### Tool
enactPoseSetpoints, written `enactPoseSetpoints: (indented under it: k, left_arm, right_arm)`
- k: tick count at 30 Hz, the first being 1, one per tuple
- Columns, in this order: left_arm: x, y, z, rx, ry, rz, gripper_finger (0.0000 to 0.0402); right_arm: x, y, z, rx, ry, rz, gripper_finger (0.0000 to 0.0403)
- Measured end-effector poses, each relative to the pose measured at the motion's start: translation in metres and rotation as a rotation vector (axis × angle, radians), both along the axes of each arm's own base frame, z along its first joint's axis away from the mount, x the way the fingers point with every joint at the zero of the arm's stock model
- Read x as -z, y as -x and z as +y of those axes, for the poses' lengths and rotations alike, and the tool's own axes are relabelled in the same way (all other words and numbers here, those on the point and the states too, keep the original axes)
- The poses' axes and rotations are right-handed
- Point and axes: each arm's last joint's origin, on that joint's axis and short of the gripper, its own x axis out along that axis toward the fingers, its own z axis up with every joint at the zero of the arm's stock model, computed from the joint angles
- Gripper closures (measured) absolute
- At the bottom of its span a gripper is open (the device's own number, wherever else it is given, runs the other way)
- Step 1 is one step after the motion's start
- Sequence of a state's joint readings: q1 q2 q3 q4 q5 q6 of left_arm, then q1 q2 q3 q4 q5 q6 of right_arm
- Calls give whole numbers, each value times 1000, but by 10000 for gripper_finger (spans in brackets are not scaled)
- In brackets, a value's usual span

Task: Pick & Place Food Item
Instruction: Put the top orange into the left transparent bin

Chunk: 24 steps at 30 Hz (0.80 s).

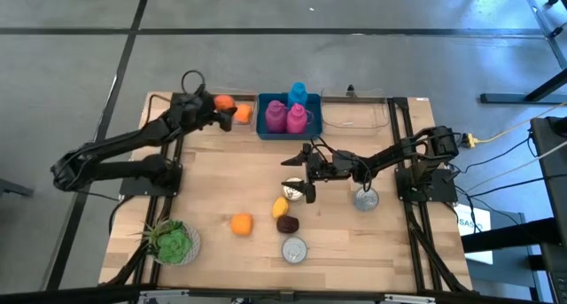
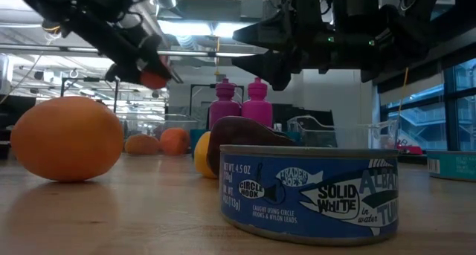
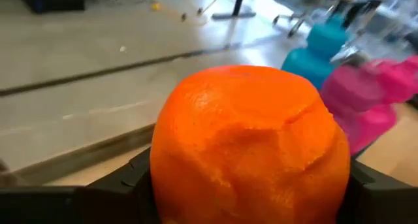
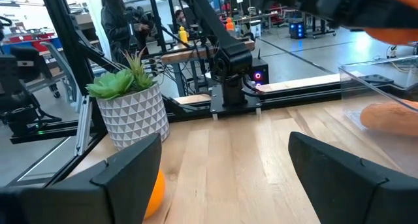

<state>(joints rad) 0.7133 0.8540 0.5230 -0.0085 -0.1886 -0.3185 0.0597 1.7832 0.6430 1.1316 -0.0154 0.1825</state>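
My left gripper (image 1: 230, 116) hovers over the table's far left, beside the blue bin (image 1: 262, 127), shut on an orange fruit (image 3: 248, 145). The low view shows that fruit (image 2: 154, 79) raised above the table. My right gripper (image 1: 297, 178) hangs open near the table's middle, fingers level and pointing toward the left edge, with nothing between them (image 4: 225, 178). Just nearside of it lie a yellow fruit (image 1: 280, 206) and a dark fruit (image 1: 286, 223). Another orange (image 1: 241, 223) rests on the table to their left. My left gripper pinches the orange fruit between its two fingers, one on each side (image 3: 160, 178). The fingers come from the table's left, slanting slightly downward. The fruit is lifted clear of the table.
The blue bin holds pink bottles (image 1: 285, 118) and a blue one (image 1: 297, 93). A clear box (image 1: 354, 112) stands at the far right. A tuna can (image 1: 293, 249) sits near the front, a second can (image 1: 366, 198) to the right, a potted plant (image 1: 173, 242) front left. More orange fruit (image 2: 175, 141) lies far left.
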Motion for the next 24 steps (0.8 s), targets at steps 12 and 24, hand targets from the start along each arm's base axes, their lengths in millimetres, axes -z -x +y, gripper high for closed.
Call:
enactPoseSetpoints:
  k: [12,24]
  left_arm:
    - [1,-36,34,-44,141,234,141]
    - [-2,-53,56,-67,277,420,141]
  right_arm:
    - [0,0,0,0,4,2,69]
    - [0,0,0,-4,11,2,69]
